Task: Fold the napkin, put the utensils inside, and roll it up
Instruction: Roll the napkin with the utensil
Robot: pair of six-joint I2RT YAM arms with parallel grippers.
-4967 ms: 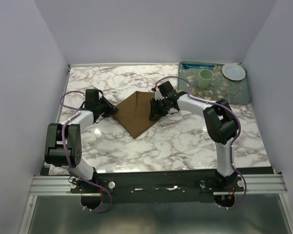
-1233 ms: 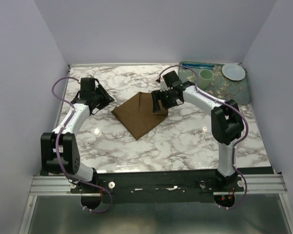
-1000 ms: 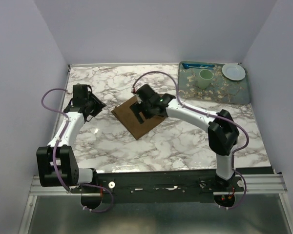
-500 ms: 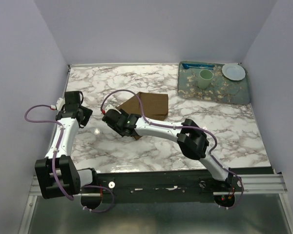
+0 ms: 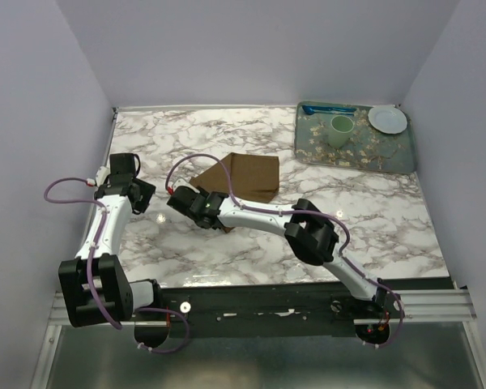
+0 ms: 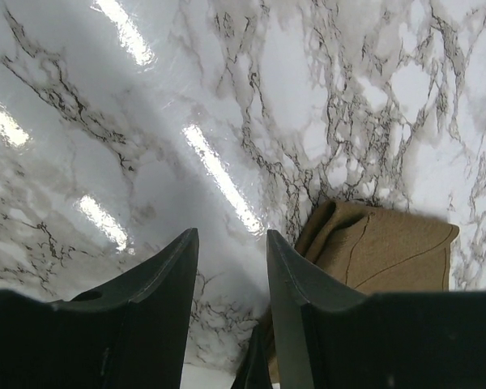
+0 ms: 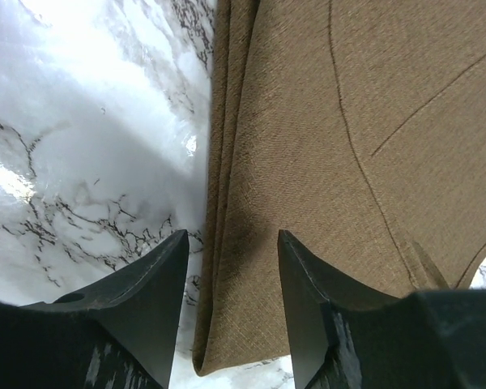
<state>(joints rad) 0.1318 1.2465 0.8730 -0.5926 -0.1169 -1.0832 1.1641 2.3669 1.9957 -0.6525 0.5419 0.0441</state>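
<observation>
Brown napkin (image 7: 348, 162): layered folded edge beneath right pincer (image 7: 231, 267), jaws spread, visible from wrist only; left pincer (image 6: 231, 267) likewise spread, napkin ahead-right.

A: What sort of place is shown?
B: A lab robot cell is indicated, not a home.
A: On what grounds?
B: A marble-print table (image 5: 389, 219) is boxed in by plain lilac walls (image 5: 259, 49). Arms (image 5: 255, 217) are bolted to an aluminium rail (image 5: 437, 305). Cables (image 5: 61, 188) are left exposed.
</observation>
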